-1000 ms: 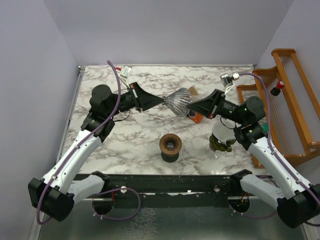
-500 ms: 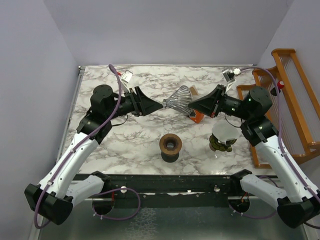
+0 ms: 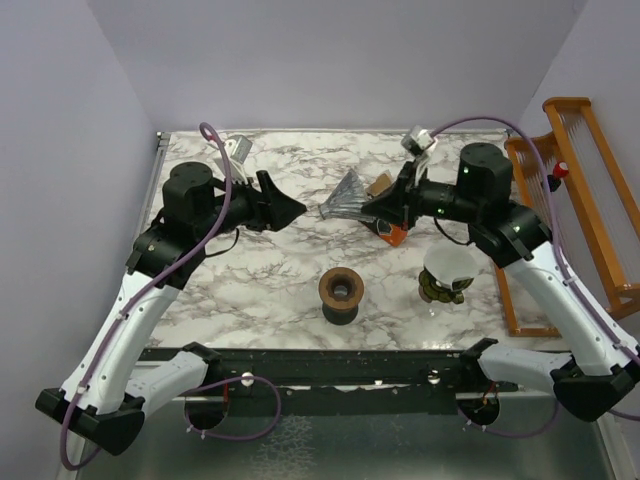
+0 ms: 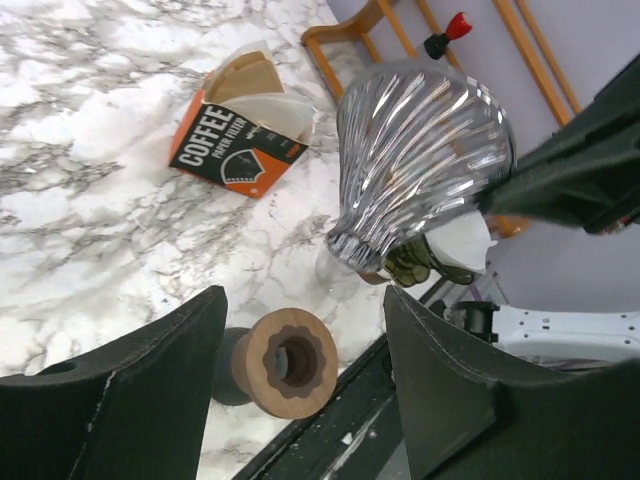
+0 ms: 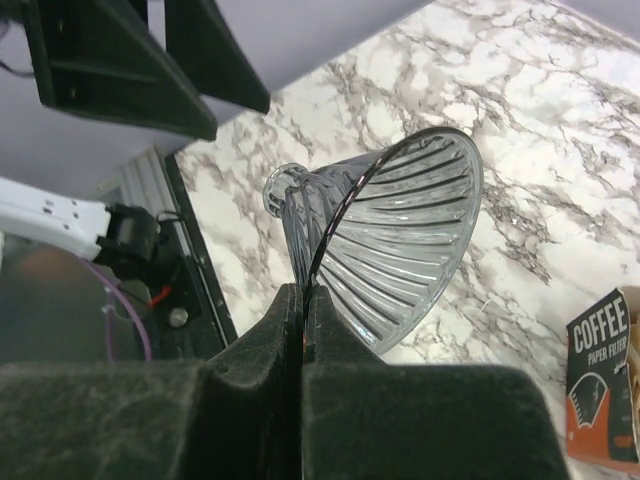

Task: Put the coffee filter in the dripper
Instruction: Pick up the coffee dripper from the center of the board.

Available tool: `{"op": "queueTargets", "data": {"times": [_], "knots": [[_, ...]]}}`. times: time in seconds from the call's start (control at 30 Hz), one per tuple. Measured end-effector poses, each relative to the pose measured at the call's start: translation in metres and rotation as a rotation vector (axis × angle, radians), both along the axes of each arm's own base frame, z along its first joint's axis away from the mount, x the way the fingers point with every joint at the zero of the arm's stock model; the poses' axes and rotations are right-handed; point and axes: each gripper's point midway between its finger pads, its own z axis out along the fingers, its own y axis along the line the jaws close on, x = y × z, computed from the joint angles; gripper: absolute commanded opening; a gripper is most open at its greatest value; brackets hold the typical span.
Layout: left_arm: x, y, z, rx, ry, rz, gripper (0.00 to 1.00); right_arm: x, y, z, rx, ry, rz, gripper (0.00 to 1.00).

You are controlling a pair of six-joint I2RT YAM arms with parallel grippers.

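Note:
The dripper point(image 3: 346, 196), a clear ribbed glass cone, hangs in the air over the back middle of the table. My right gripper point(image 3: 374, 206) is shut on its rim, with the rim pinched between the jaws in the right wrist view point(image 5: 400, 240). My left gripper point(image 3: 297, 208) is open and empty, just left of the dripper's narrow end and apart from it. The dripper also shows in the left wrist view point(image 4: 420, 160). The white paper coffee filter point(image 3: 450, 262) rests on a dark green object point(image 3: 437, 289) at the right, and is partly seen behind the dripper point(image 4: 462, 240).
A brown-and-orange COFFEE carton point(image 3: 392, 233) lies behind the dripper on the marble point(image 4: 235, 150). A round wooden stand point(image 3: 341, 291) sits near the front middle point(image 4: 285, 362). An orange wooden rack point(image 3: 575, 200) stands along the right edge.
My left gripper has let go of the dripper's narrow end and drawn back to the left. My right gripper has kept the dripper in nearly the same place.

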Motion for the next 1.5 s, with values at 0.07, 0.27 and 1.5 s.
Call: {"op": "queueTargets", "data": {"times": [0.07, 0.27, 1.5], "knots": [[0.001, 0.004, 0.004, 0.022, -0.016, 0.016, 0.66, -0.007, 0.013, -0.007, -0.069, -0.038, 0.023, 0.01], [0.003, 0.013, 0.009, 0.077, -0.042, 0.048, 0.66, -0.023, 0.050, -0.021, -0.267, -0.201, 0.088, 0.00], [0.009, 0.028, -0.030, 0.287, 0.045, 0.051, 0.63, -0.038, 0.082, -0.101, -1.144, -1.423, 0.488, 0.00]]}}
